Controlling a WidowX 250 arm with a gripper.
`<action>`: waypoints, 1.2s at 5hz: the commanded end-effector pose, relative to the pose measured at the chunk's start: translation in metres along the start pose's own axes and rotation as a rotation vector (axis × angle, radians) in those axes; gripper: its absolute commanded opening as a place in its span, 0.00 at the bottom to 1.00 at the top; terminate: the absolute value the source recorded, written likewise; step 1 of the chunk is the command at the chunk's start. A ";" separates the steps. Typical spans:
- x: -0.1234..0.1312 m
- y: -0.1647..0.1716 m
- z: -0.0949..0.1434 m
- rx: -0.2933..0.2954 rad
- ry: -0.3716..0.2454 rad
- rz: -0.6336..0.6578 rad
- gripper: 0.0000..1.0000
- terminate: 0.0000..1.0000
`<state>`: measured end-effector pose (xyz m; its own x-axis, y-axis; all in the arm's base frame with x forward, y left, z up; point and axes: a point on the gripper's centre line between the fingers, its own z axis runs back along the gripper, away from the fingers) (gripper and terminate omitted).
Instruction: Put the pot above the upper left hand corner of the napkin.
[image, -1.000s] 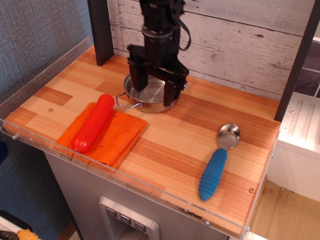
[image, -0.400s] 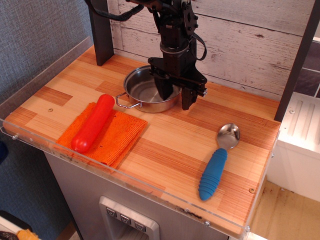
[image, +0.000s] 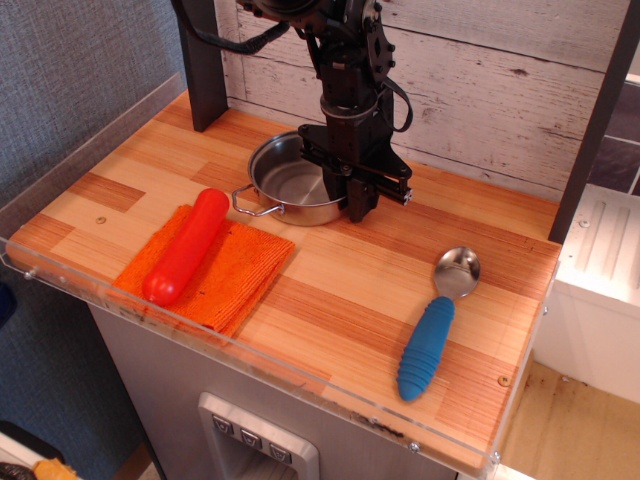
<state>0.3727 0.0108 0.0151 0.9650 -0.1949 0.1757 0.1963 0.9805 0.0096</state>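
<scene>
Wooden counter (image: 340, 290): sausage toy (image: 186, 245) on napkin (image: 225, 270), pot (image: 290, 180) beside.

Bright, even light; soft shadows; glare in the pot (image: 290, 183); sharp focus

The shiny steel pot (image: 290, 184) sat upright on the wooden counter just beyond the far right corner of the folded orange napkin (image: 222, 272).

pot (image: 290, 182) beyond napkin (image: 208, 267) | pincer (image: 358, 200) closed, at pot's right rim
</scene>
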 end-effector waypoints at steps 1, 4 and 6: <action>0.009 0.016 0.013 0.014 -0.021 0.032 0.00 0.00; 0.000 0.036 0.108 -0.007 -0.200 0.125 0.00 0.00; -0.065 0.102 0.117 0.135 -0.092 0.312 0.00 0.00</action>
<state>0.3100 0.1272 0.0987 0.9671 0.1162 0.2263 -0.1316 0.9898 0.0543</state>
